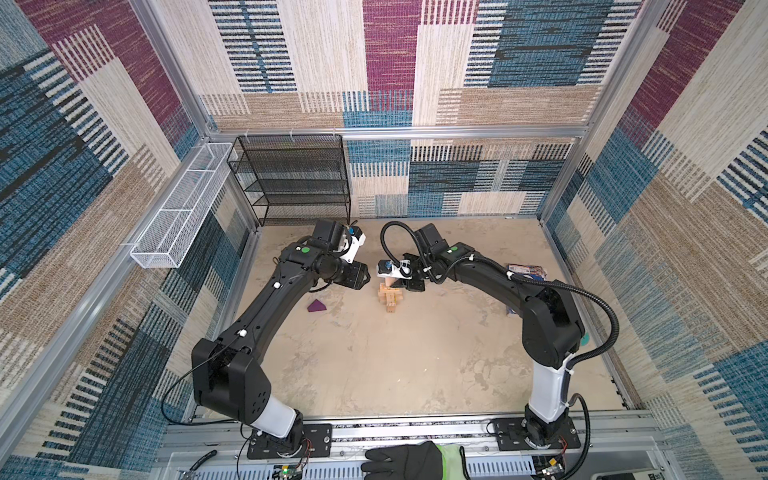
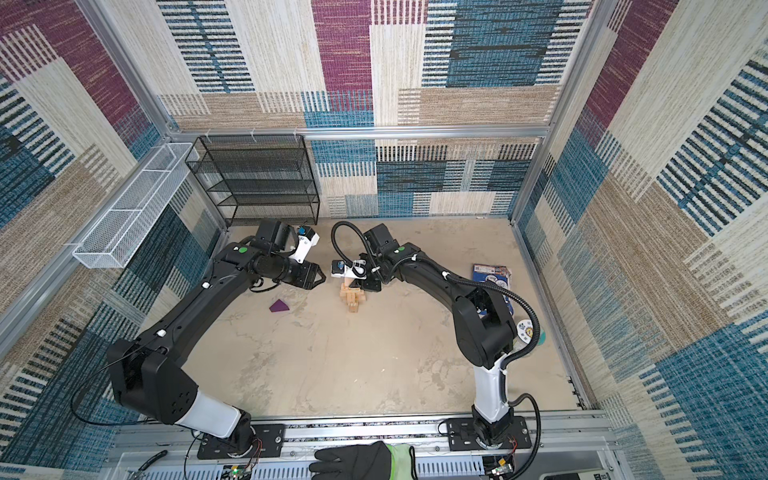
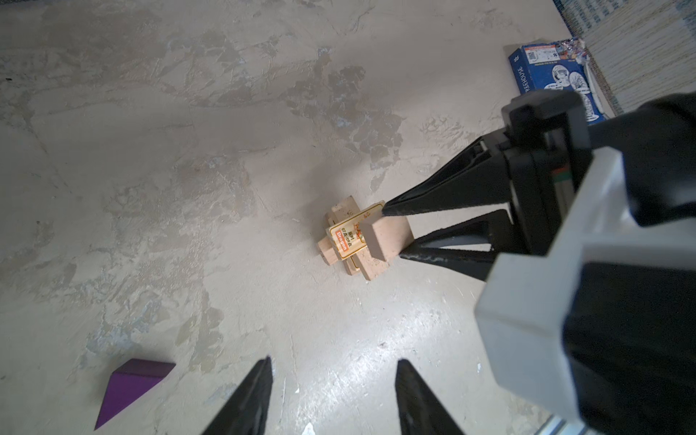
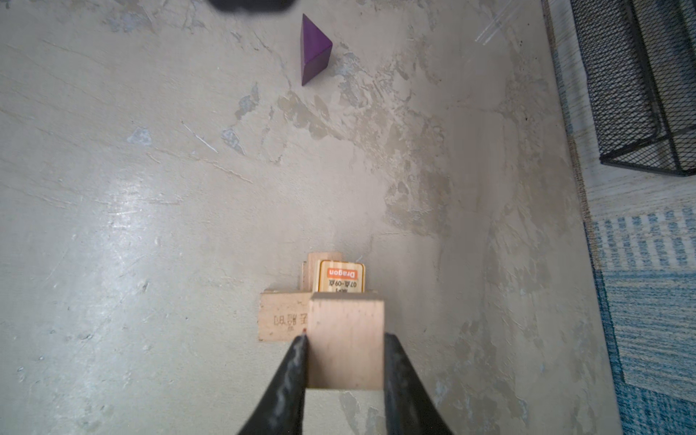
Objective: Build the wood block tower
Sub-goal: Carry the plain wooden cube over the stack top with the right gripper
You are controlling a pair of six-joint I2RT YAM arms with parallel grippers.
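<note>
Now, yr right end effector [image 4: 345,339] grips a wood block [image 4: 346,320], long axis pointing out frm it twd the tower [image 4: 341,277]; left end effector [image 3: 334,360] half-open, empty.

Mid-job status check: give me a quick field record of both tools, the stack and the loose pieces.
right tool: shut on a plain pale wooden block, held over the stack
left tool: open, empty, above the table
tower: short crosswise stack of pale wooden blocks, orange-printed block on top
held block touching stack: cannot tell
purple triangular wedge: lying on the table, apart from the stack, on the left arm's side
blue printed booklet: on the table near the right arm
</note>
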